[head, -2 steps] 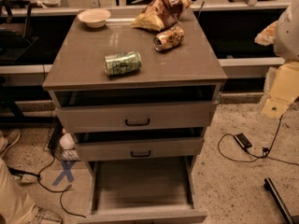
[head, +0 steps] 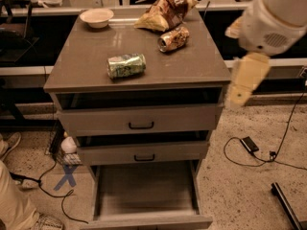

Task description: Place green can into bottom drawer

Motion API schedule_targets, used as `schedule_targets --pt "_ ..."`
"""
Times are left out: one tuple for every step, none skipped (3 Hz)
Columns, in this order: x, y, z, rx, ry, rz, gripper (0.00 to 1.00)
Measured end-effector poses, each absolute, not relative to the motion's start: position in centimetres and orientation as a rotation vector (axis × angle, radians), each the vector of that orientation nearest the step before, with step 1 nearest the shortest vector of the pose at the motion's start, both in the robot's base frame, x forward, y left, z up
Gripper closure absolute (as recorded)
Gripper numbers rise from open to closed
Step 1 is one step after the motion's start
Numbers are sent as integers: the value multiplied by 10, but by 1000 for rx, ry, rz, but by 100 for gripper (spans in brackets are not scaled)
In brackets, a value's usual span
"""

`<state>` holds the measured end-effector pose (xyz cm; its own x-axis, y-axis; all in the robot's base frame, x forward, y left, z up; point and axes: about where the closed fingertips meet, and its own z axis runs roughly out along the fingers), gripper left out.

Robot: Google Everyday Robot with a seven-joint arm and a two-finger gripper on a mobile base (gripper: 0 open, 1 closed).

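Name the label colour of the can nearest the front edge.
Mottled green and white, camera view: green can. End effector hangs right of the cabinet.

**Access: cabinet top and bottom drawer**

Gripper (head: 243, 83) hangs off the cabinet's right side, apart from it. Green can (head: 126, 65) lies with bare top around it. The orange-brown can (head: 173, 38) and chip bag (head: 165, 12) sit behind, to the right. Bottom drawer (head: 144, 188) is pulled out and open from above. The middle drawer (head: 144, 152) overhangs its rear.
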<state>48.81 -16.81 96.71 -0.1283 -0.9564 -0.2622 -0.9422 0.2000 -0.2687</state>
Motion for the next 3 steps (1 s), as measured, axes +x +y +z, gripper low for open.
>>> schedule_targets --pt "538 -113 948 -1865 2024 -5 0" --pt "579 -61 926 -1952 1957 39 0" --pt "619 -20 904 -2015 1867 129 0"
